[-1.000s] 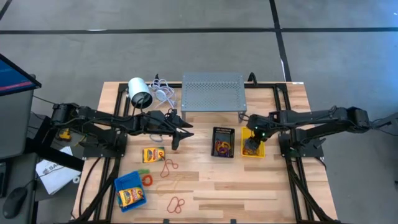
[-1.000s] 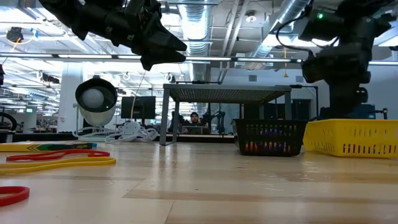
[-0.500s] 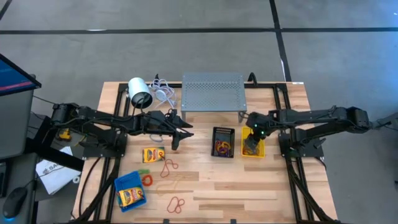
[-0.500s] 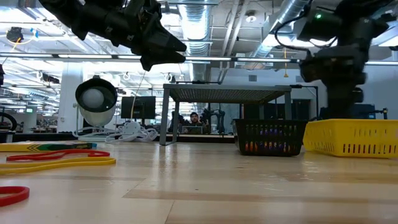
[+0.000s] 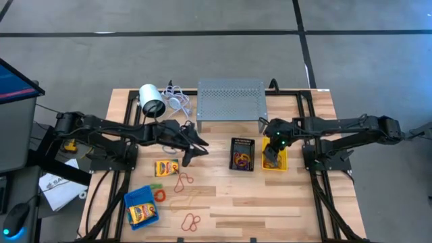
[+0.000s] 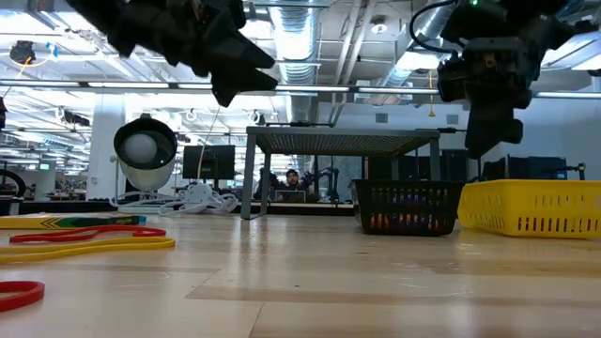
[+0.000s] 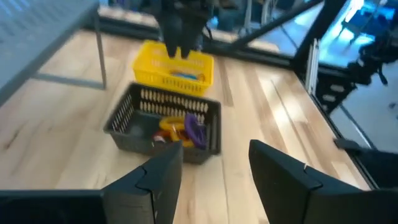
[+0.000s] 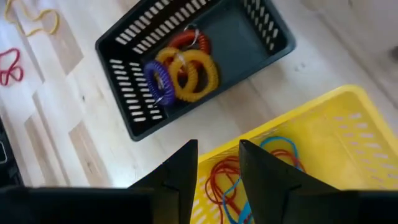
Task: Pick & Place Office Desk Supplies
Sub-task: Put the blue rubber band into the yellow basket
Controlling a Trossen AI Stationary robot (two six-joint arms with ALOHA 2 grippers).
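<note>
My left gripper (image 5: 187,154) hangs open above the table's middle, left of the black bin (image 5: 242,154); its fingers (image 7: 163,171) have nothing between them. The black bin holds coiled rings (image 8: 180,68). My right gripper (image 5: 272,150) hovers above the yellow bin (image 5: 277,162), fingers a narrow gap apart and red and blue bands showing between them. Red and blue rubber bands (image 8: 230,180) lie in the yellow bin. Loose bands (image 5: 183,180) lie on the table near the front left. One crayon box (image 5: 165,167) lies flat on the table, another (image 5: 143,214) in the blue bin (image 5: 132,200).
A grey perforated stand (image 5: 231,100) is at the far middle, with a white cylinder (image 5: 152,101) and its cable (image 5: 177,101) to its left. More bands (image 5: 192,221) lie near the front edge. In the low view a person (image 6: 294,178) sits far behind the table.
My right gripper has risen out of the yellow bin and now hangs clear above its rim. My left gripper has stayed in place and turned a little.
</note>
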